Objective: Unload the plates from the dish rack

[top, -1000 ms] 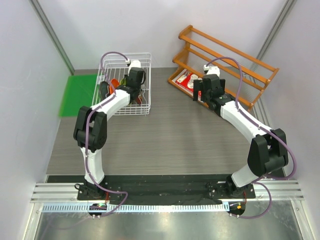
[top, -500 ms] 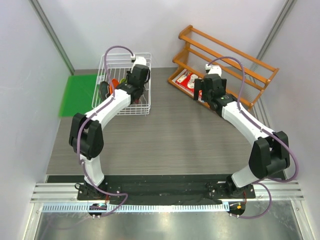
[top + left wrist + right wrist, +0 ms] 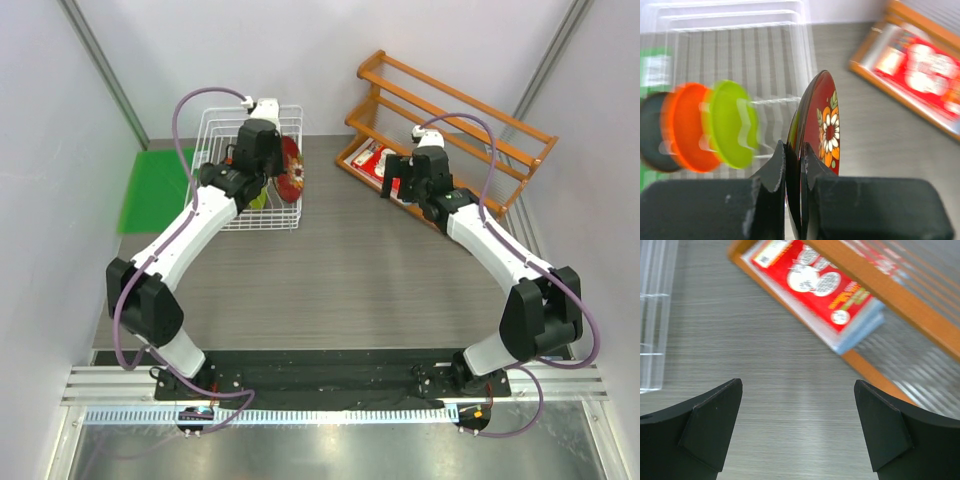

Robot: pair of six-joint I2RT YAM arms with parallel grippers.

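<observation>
1. Left gripper (image 3: pixel 794 151): the jaws are pressed together on the rim of the dark red plate (image 3: pixel 826 131), the one with the orange and white flower pattern. One finger sits on each face and the plate stands on edge between them.
2. From the top camera that red plate sits at the right-hand side of the dish rack (image 3: pixel 226 121), just under the left wrist. I can't tell whether it's fully clear of the wires.
3. The other three plates stand upright in the rack in a row. In the left wrist view the lime green plate (image 3: pixel 733 125) is nearest the red one, then comes the orange plate (image 3: pixel 686 129), then the dark blue-grey plate (image 3: pixel 651 134) at the far left. It's all pretty blurry there, so I can't make out which slots they're in.
4. Right gripper (image 3: pixel 800 426): the jaws are spread wide with nothing between them, hanging over bare table (image 3: pixel 765 365).
5. Just beyond it is the wooden slatted rack (image 3: pixel 900 296), with a red-and-white packet (image 3: pixel 815 281) lying flat on its bottom shelf.
6. A green mat (image 3: pixel 155 186) lies left of the dish rack, next to the wall.
</observation>
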